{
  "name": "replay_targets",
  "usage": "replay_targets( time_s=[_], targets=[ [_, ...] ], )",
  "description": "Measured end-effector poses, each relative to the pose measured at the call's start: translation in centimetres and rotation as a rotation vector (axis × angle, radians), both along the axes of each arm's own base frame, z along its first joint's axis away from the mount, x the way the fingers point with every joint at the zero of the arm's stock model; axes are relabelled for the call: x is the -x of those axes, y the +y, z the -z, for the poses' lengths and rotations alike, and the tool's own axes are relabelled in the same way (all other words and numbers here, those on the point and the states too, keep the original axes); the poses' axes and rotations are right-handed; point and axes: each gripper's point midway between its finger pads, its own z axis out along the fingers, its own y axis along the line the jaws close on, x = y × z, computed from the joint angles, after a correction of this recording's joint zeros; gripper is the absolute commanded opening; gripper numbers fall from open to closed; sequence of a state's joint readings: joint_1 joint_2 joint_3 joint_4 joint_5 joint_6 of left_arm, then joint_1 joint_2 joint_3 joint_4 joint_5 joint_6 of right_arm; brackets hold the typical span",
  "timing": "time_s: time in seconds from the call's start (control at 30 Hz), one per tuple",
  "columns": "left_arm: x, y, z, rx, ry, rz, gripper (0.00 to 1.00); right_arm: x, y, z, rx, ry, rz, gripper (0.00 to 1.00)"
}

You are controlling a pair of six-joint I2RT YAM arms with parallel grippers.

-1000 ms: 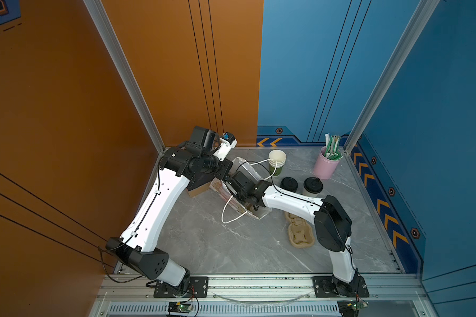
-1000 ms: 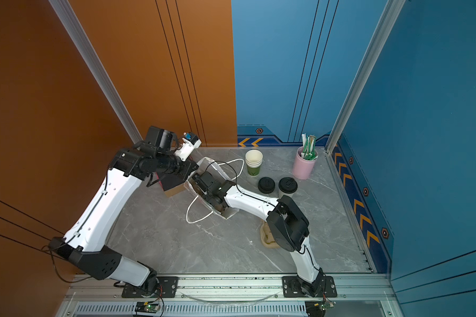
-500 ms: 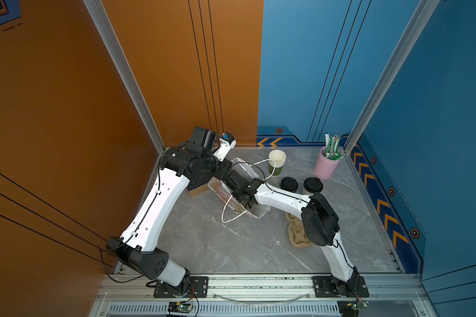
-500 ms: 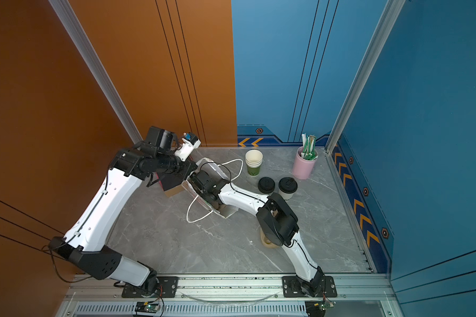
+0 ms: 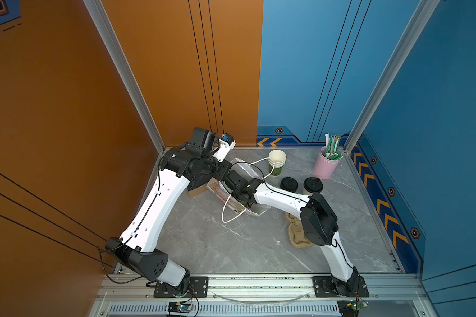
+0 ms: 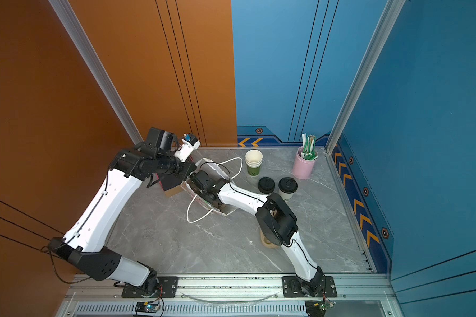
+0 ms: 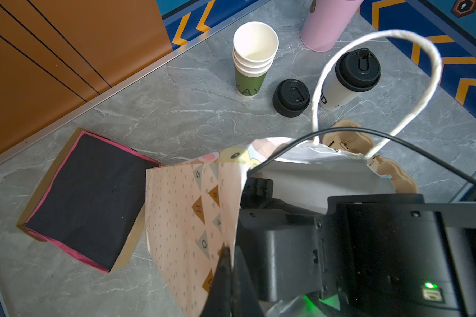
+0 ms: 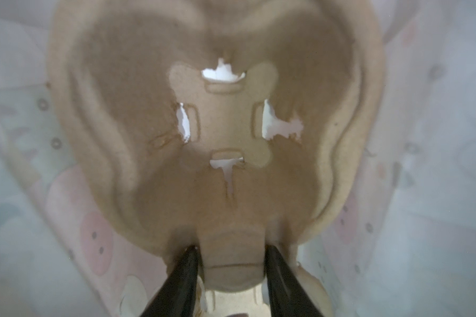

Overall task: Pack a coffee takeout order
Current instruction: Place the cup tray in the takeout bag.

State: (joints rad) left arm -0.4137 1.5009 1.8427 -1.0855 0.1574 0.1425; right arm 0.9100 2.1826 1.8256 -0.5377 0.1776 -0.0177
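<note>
Right gripper [image 8: 232, 263] deep inside bag [image 8: 25, 164]; jaws spread, one on each side of the narrow middle of carrier; contact unclear. Left gripper [image 7: 228, 258] pressed together, pinching the bag rim. Cup [image 7: 346, 79] stands upright on table [image 7: 176, 115], outside the bag, just beside loose lid [image 7: 291, 97]; cup stack [image 7: 252, 63] near; black napkin [image 7: 91, 197] on top in box [image 7: 28, 216] beside the bag; straws [image 5: 331, 145] in pink holder [image 5: 324, 167].
</note>
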Motion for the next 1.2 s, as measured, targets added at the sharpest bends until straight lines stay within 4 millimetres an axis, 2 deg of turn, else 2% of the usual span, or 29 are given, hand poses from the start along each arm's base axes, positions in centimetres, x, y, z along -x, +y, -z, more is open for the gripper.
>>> replay_targets(
  time_s=[0.17,0.33,0.63,0.77,1.03,1.2],
  targets=[
    [0.1,0.1,0.0,0.001,-0.005,-0.001,0.0,0.8,-0.6,-1.5,0.002,-0.006,-0.004,0.53],
    [0.1,0.2,-0.2,0.0,-0.019,-0.007,0.0,2.3,-1.4,-4.2,-0.007,-0.03,-0.016,0.6],
    [0.1,0.6,0.3,-0.019,-0.017,-0.022,0.0,3.8,-2.8,-9.0,-0.05,-0.096,-0.016,0.69],
    [0.2,0.8,-0.1,-0.015,-0.034,-0.026,0.0,4.8,-3.8,-10.2,-0.053,-0.104,-0.016,0.74],
    [0.4,1.0,0.6,-0.025,-0.027,-0.031,0.0,7.8,-5.5,-16.3,-0.182,-0.182,-0.028,0.81],
    [0.7,1.2,0.4,-0.016,-0.046,-0.031,0.0,9.5,-6.3,-18.9,-0.273,-0.233,-0.045,0.84]
  ],
)
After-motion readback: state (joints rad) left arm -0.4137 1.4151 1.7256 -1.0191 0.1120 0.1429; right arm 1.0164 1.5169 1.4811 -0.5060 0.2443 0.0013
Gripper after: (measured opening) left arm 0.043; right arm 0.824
